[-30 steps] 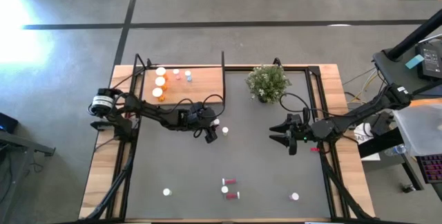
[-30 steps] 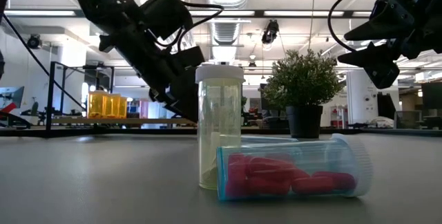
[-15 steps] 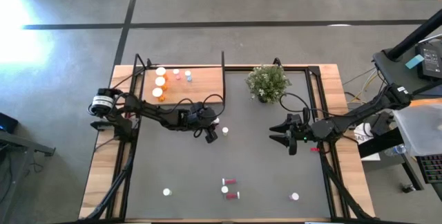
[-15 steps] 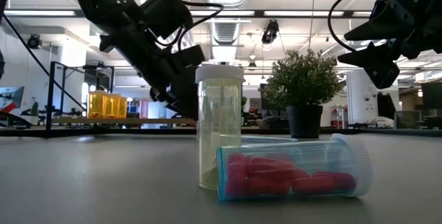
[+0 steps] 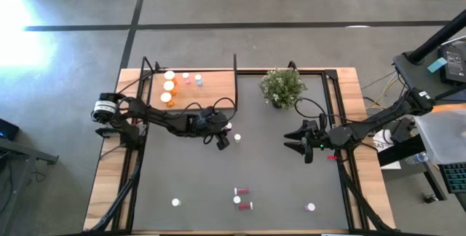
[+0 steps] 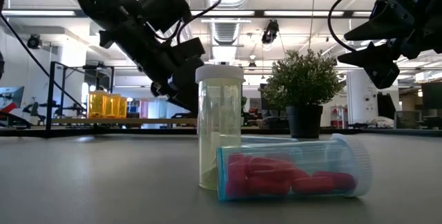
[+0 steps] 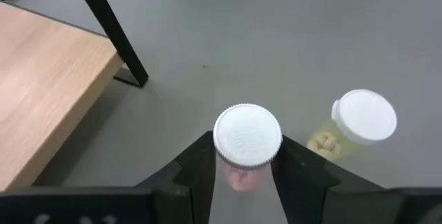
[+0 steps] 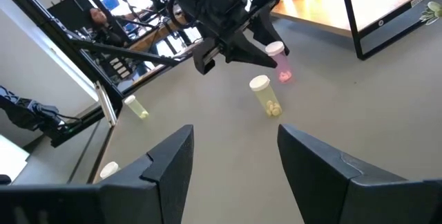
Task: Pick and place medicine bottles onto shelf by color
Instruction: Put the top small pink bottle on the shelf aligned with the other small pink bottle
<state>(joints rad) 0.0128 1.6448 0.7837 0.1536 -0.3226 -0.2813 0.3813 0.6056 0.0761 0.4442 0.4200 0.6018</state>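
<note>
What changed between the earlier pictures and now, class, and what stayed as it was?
The left gripper has closed on the pink bottle and begun lifting it off the mat; in the low view the arm sits slightly higher. The yellow bottle beside it, the right gripper, hanging open, the shelf and the loose bottles near the front stayed put.

Grey concrete floor (image 5: 291,3) surrounds the bench (image 5: 349,76), crossed by a dark seam line (image 5: 218,25), with bright glare at ten o'clock. A potted plant (image 5: 282,87) stands toward one o'clock on the dark mat (image 5: 277,170). Beyond, an open workshop shows ceiling ducts (image 6: 228,27), strip lights and white columns (image 6: 359,96).
</note>
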